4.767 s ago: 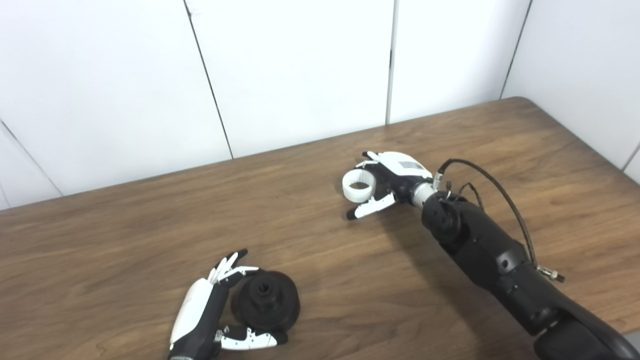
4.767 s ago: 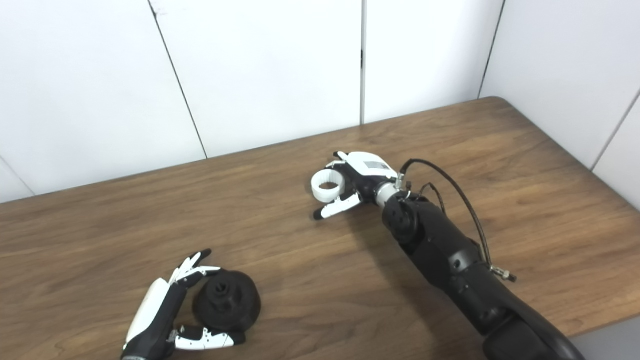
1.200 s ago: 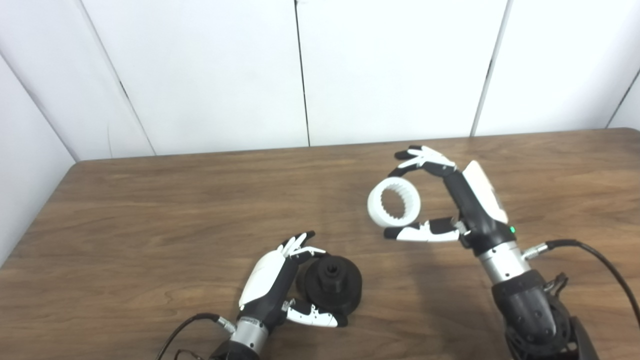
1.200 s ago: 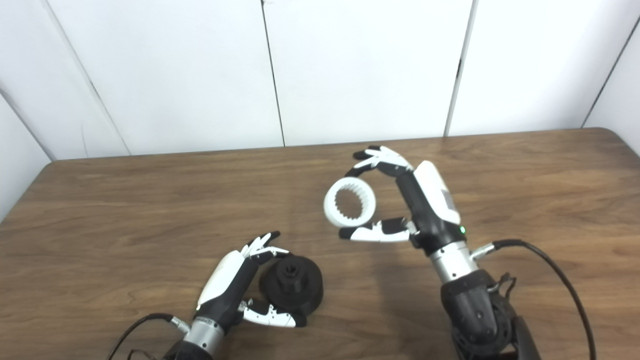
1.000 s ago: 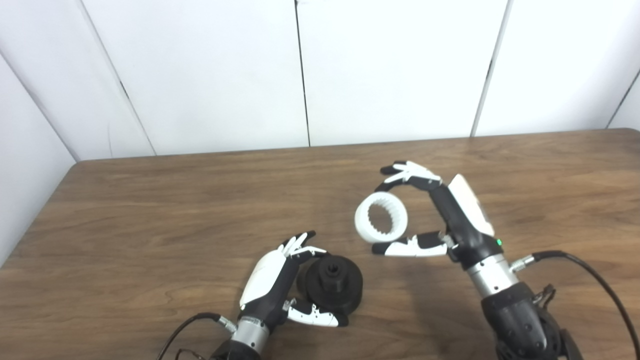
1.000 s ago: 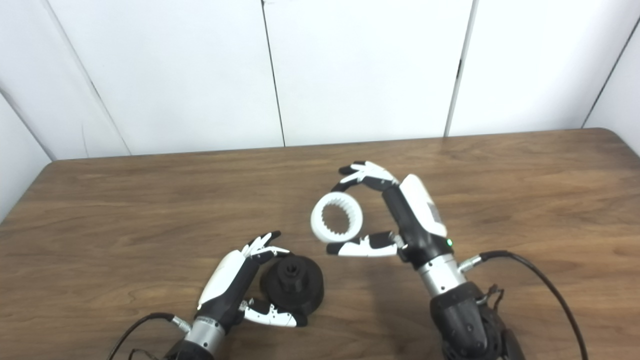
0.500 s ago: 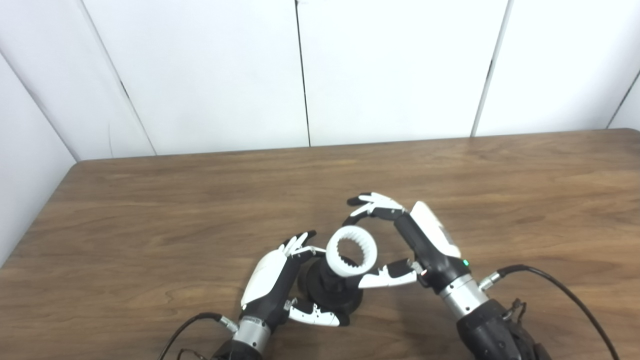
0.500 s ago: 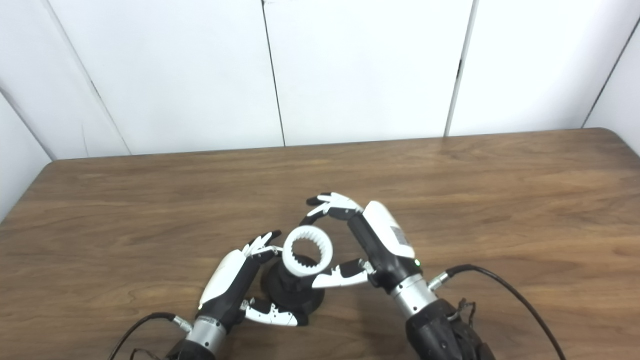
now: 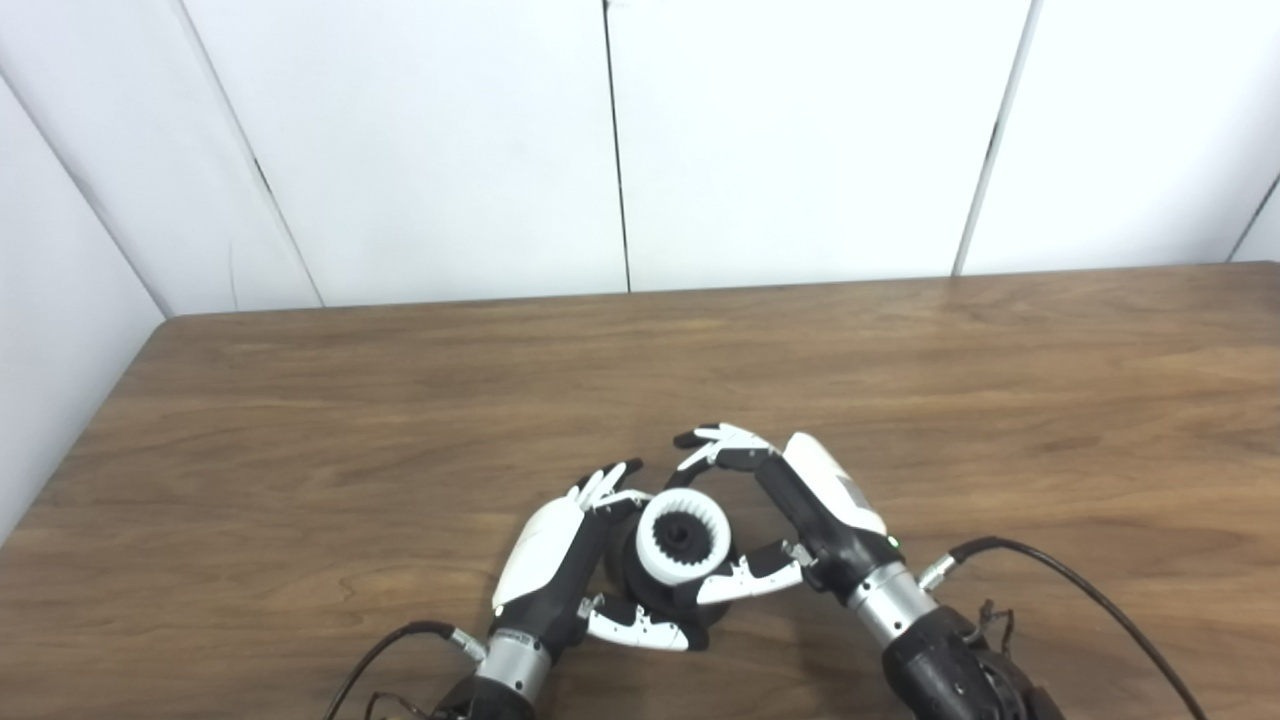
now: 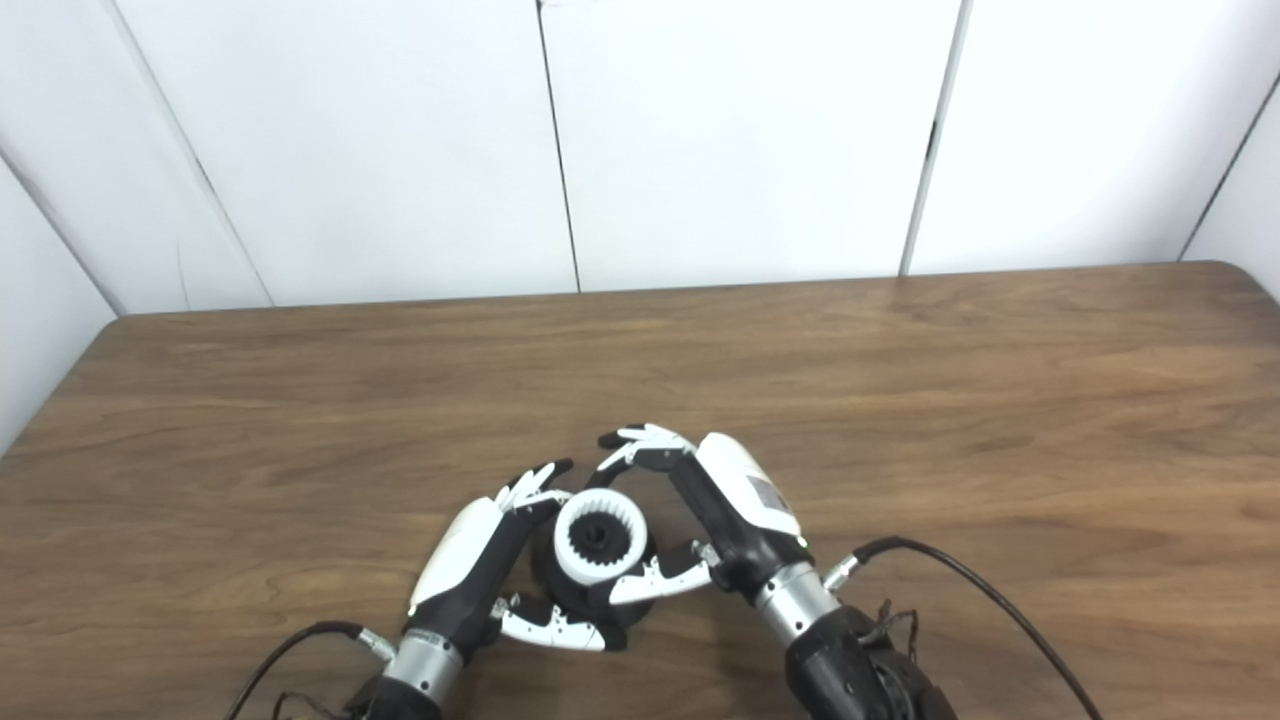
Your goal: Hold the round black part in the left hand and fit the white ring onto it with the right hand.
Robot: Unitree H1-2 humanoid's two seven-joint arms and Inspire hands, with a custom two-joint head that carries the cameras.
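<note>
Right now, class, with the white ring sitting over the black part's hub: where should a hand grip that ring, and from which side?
Grip the white ring by its smooth outer rim, coming from the right as the right hand does; the teeth are inside, and the left hand blocks the left.

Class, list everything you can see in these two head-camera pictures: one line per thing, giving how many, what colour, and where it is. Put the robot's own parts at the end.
table: one, brown wood grain, fills the lower half of the view.
wall panels: several, white with dark seams, behind the table.
round black part: one, black, on the table near the front edge, between the two hands.
white ring: one, white with a toothed inside, around the black part's raised centre.
cables: two, black, trailing from the wrists over the table.
left hand: one, white and black, curled around the black part's left side.
right hand: one, white and black, fingers and thumb on the ring.
</note>
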